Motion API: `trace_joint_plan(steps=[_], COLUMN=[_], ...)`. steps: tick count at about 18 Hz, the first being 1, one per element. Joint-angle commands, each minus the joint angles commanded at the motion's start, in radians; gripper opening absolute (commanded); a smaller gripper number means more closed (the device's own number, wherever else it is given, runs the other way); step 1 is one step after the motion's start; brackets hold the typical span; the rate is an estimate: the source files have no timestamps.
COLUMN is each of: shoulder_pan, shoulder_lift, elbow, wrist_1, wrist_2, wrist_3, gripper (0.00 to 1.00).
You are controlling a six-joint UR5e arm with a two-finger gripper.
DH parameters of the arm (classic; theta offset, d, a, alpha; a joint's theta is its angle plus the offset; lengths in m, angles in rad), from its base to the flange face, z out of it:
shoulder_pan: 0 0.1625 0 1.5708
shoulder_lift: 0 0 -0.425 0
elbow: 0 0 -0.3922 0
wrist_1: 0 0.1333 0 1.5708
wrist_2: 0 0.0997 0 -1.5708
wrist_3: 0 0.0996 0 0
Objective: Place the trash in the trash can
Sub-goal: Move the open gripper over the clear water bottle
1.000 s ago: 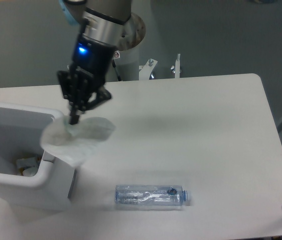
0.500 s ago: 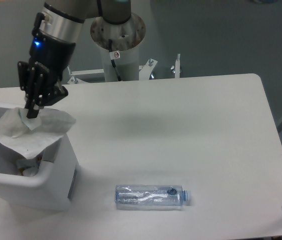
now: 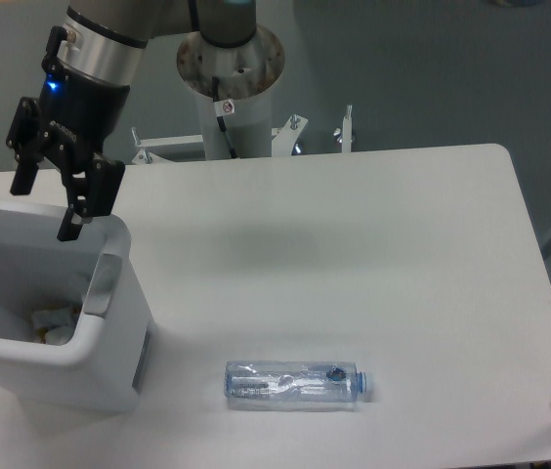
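Hovering over the far edge of the trash can (image 3: 109, 347), our hand (image 3: 46, 191) has its fingers spread wide with nothing between them, which fits a drop point directly above the bin's opening. Down inside the can we make out crumpled whitish material (image 3: 51, 322) near the bottom; this was already there before we let go of the plastic wrapper, which is now out of sight. That leaves the water bottle (image 3: 295, 382), lying on its side on the counter (image 3: 383, 254), well apart from the bin and toward the near edge, its bluish cap pointing right. Lying flat like that, it will probably roll if nudged, so we would close across its body, not along it. By our reckoning the job is about half done, with the bottle not yet picked up.
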Motion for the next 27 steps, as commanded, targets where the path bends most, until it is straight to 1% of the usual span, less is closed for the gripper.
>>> trace_joint_plan(steps=[3, 5, 7, 9, 11, 15, 18, 20, 22, 23, 27], shoulder_pan=[0.089, 0.152, 0.199, 0.221, 0.236, 0.236, 0.233, 0.223, 0.198, 0.189, 0.166], shoulder_lift=[-0.055, -0.110, -0.165, -0.207, -0.236, -0.301, -0.333, -0.350, -0.383, -0.399, -0.426], elbow=[0.018, 0.055, 0.086, 0.109, 0.117, 0.120, 0.112, 0.089, 0.077, 0.077, 0.077], wrist_1=[0.014, 0.015, 0.015, 0.017, 0.017, 0.035, 0.029, 0.023, 0.023, 0.020, 0.018], wrist_2=[0.002, 0.005, 0.006, 0.008, 0.008, 0.011, 0.086, 0.144, 0.169, 0.175, 0.210], wrist_3=[0.017, 0.052, 0.107, 0.130, 0.176, 0.247, 0.281, 0.310, 0.365, 0.371, 0.380], gripper=[1.00, 1.00, 1.00, 1.00, 1.00, 1.00, 1.00, 1.00, 1.00, 1.00, 1.00])
